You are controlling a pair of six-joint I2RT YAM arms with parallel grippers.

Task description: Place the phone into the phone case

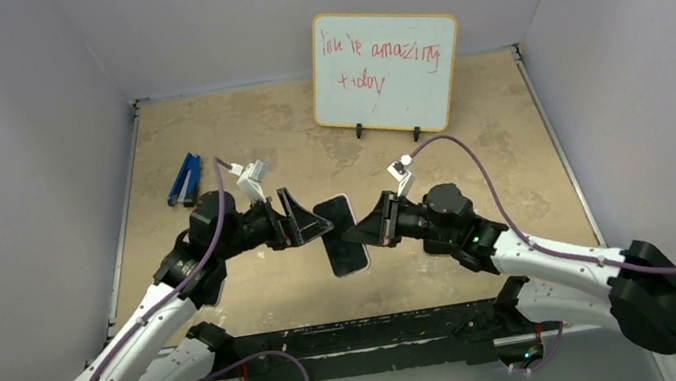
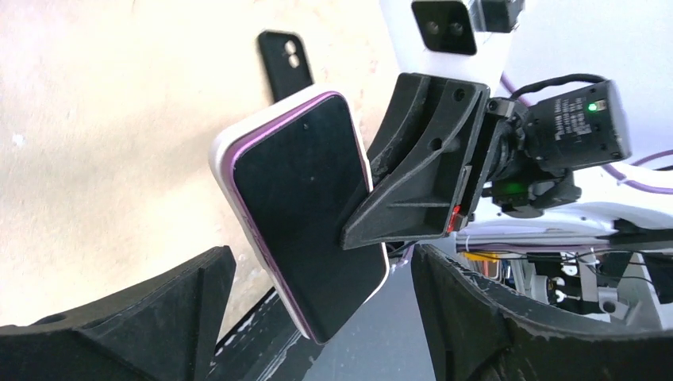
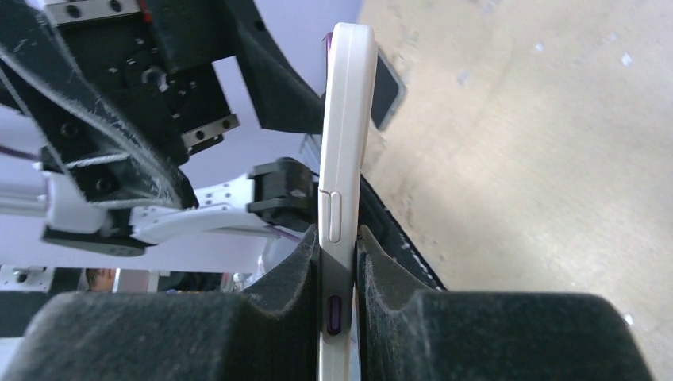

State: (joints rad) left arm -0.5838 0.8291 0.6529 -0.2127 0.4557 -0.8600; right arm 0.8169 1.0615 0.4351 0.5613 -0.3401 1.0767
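A purple phone (image 2: 305, 206) with a dark screen sits inside a white phone case (image 3: 345, 119), held on edge above the table. My right gripper (image 3: 340, 246) is shut on the cased phone's side, at its buttons. It also shows in the top view (image 1: 367, 227), with the phone (image 1: 335, 215) to the left of it. My left gripper (image 2: 321, 266) is open, with its fingers (image 2: 182, 309) on either side of the phone's lower end and not touching it. In the top view the left gripper (image 1: 306, 221) faces the right one. A black item with camera holes (image 2: 282, 59) lies flat on the table behind the phone.
A whiteboard with red writing (image 1: 386, 67) stands at the back of the table. A blue tool (image 1: 185, 178) lies at the back left. Grey walls close in the beige tabletop (image 1: 470, 151) on three sides.
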